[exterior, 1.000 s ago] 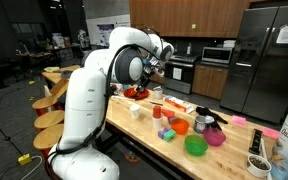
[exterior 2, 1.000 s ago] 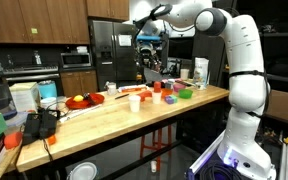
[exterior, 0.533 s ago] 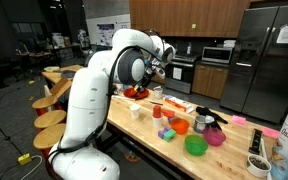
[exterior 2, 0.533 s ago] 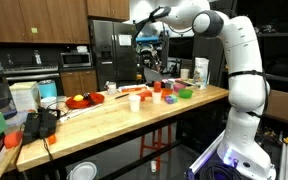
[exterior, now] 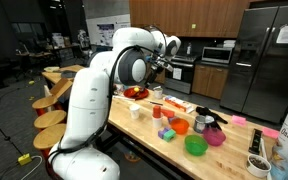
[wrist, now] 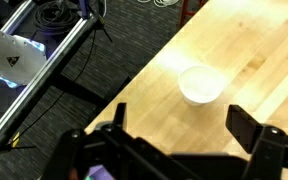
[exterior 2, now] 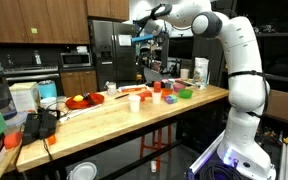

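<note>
My gripper (wrist: 184, 130) is open and empty, with both dark fingers framing bare wooden countertop (wrist: 254, 60). A white cup (wrist: 200, 84) stands upright on the wood just beyond the fingers, well below them. In both exterior views the gripper (exterior: 167, 58) (exterior 2: 149, 58) hangs high above the counter, touching nothing. The white cup (exterior: 137, 111) (exterior 2: 136, 102) stands near the counter's front edge.
A red plate (exterior: 134, 93) (exterior 2: 84, 100) with fruit, a green bowl (exterior: 195, 145), a pink bowl (exterior: 215, 137), an orange cup (exterior: 180, 126) and small coloured blocks (exterior: 167, 132) stand on the counter. The counter's edge drops to dark floor with cables (wrist: 54, 40). Stools (exterior: 52, 100) stand beside it.
The gripper has moved a little sideways above the counter. Nothing on the counter has moved.
</note>
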Controlling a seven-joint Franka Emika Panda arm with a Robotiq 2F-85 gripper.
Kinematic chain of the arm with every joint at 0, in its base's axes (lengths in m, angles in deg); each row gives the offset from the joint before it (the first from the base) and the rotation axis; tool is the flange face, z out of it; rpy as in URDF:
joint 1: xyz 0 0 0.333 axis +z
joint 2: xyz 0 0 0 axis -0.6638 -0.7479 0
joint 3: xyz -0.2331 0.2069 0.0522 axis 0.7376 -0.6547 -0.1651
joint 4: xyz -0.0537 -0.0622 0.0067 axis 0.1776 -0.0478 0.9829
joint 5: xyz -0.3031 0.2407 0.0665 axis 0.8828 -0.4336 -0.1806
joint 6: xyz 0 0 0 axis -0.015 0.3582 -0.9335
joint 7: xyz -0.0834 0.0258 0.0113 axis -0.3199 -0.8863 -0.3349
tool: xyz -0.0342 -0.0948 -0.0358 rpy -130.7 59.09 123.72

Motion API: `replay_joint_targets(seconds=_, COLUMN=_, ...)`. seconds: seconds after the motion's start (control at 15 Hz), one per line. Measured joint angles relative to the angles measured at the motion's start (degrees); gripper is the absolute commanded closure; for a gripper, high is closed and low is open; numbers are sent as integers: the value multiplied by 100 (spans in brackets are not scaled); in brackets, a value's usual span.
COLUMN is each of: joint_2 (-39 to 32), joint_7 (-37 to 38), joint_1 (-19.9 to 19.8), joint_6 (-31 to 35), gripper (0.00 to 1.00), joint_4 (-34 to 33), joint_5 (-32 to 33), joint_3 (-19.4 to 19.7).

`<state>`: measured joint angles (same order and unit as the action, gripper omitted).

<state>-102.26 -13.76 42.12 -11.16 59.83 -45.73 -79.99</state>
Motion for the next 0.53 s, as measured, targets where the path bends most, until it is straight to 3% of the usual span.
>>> replay_joint_targets(seconds=0.53, joint_2=23, joint_7=2011, joint_1=149, joint_6=699, gripper=0, joint_4=51, joint_5=965, joint_3=1)
